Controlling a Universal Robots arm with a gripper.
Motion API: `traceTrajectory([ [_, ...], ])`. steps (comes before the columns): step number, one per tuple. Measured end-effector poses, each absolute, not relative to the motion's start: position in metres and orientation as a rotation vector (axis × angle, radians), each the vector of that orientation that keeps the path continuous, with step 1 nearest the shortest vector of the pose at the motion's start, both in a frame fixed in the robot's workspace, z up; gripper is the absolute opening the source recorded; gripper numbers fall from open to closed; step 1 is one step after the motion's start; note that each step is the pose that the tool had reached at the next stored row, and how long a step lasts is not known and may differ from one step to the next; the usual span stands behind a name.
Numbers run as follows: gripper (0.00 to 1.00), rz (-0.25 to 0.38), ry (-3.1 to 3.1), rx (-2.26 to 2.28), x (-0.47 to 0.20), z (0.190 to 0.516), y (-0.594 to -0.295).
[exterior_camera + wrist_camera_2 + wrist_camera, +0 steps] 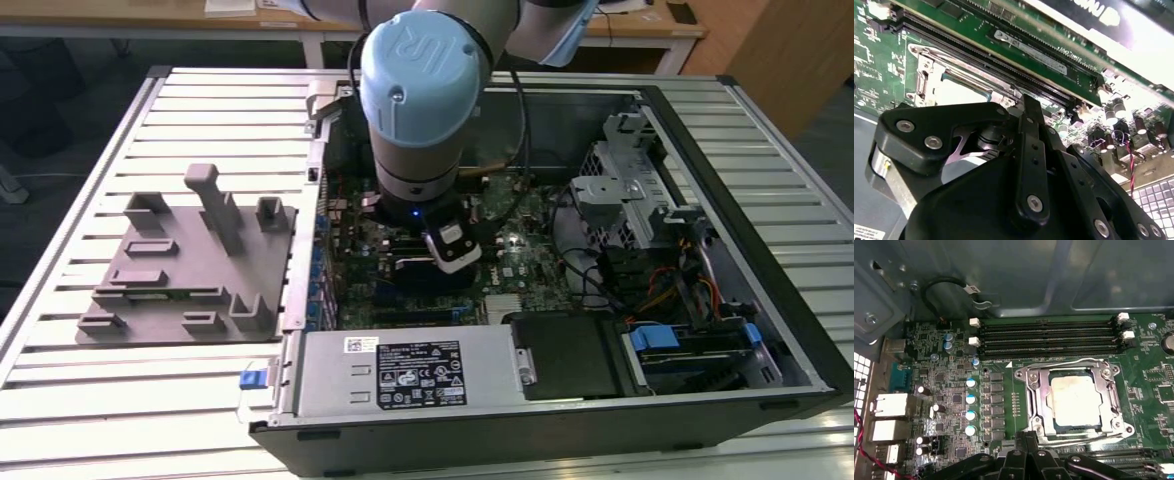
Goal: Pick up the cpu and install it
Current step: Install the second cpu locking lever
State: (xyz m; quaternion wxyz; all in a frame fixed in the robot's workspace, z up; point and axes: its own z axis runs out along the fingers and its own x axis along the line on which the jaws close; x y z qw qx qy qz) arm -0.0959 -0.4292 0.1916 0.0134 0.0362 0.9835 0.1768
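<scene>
Fingers (1029, 460) beside socketed cpu (1074, 401)

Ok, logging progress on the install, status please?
Gripper low over the motherboard, fingers shut on nothing. Cpu sits in the socket, not held. Nothing on top of it.

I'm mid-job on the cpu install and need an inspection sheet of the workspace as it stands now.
Surface: slatted metal table carrying an open computer case.
Job's things: cpu lies flat inside the socket frame on the motherboard; empty memory slots beside it.
Clutter: grey tray on the table at the exterior view's left, one pocket holds a green memory module.
Grippers: gripper hangs low over the board inside the case; its black linkage fronts the second wrist view.
Cables: black looped cable at the case wall; red-and-black wires by the board edge.
Surroundings: wooden desks behind the table.
</scene>
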Motion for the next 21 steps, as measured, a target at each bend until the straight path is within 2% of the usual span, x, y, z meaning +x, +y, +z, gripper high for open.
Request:
traceTrajectory([
  [21, 0.11, 0.550, 3.064, 0.113, -0.0972, 0.1911, -0.4243],
])
